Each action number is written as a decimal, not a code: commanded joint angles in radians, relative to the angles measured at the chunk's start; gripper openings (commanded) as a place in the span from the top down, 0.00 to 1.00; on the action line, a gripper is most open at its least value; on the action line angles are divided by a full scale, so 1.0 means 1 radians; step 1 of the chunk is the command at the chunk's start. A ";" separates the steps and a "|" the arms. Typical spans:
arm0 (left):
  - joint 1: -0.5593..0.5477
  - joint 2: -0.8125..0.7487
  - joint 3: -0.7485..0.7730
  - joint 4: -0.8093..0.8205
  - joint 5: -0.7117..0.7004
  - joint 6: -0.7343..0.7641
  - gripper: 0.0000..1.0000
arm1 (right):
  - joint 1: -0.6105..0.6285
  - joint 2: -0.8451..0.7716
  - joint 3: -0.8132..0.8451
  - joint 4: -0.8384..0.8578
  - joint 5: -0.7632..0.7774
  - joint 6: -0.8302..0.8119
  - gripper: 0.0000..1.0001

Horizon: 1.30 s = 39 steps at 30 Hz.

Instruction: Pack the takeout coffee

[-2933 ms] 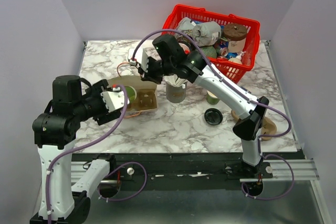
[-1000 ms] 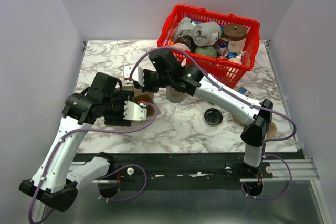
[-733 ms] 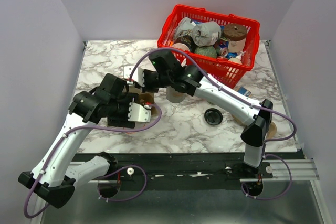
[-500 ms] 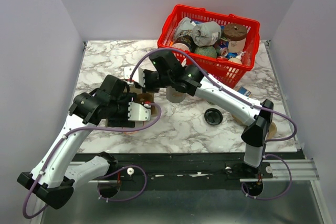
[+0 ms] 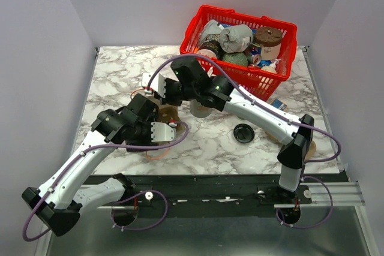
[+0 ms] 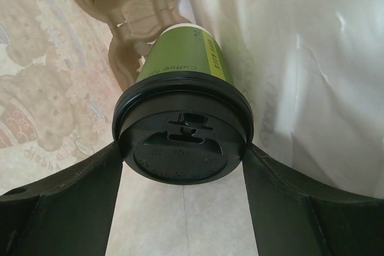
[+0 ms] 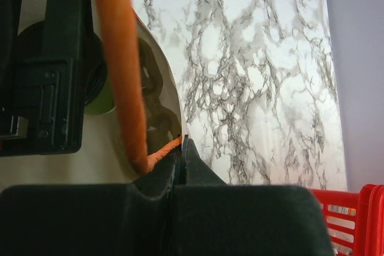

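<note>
Pale lilac walls (image 5: 120, 4) enclose a white, grey-veined marble table (image 5: 120, 64) under soft, even light.

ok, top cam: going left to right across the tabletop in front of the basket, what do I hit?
left gripper clamped on the takeout coffee → grey cup → loose black lid → right arm's elbow. The right gripper sits over the left one, so it is left out.

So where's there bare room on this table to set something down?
Bare marble: the table's back-left corner, and the front strip between the left arm and the black lid. Crowded: mid-table, where the left hand holds the takeout coffee by the white bag, right hand and grey cup; the red basket is full.
</note>
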 commanded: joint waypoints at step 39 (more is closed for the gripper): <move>-0.147 -0.151 -0.167 0.177 -0.243 -0.149 1.00 | 0.022 -0.154 -0.283 0.419 0.197 0.238 0.99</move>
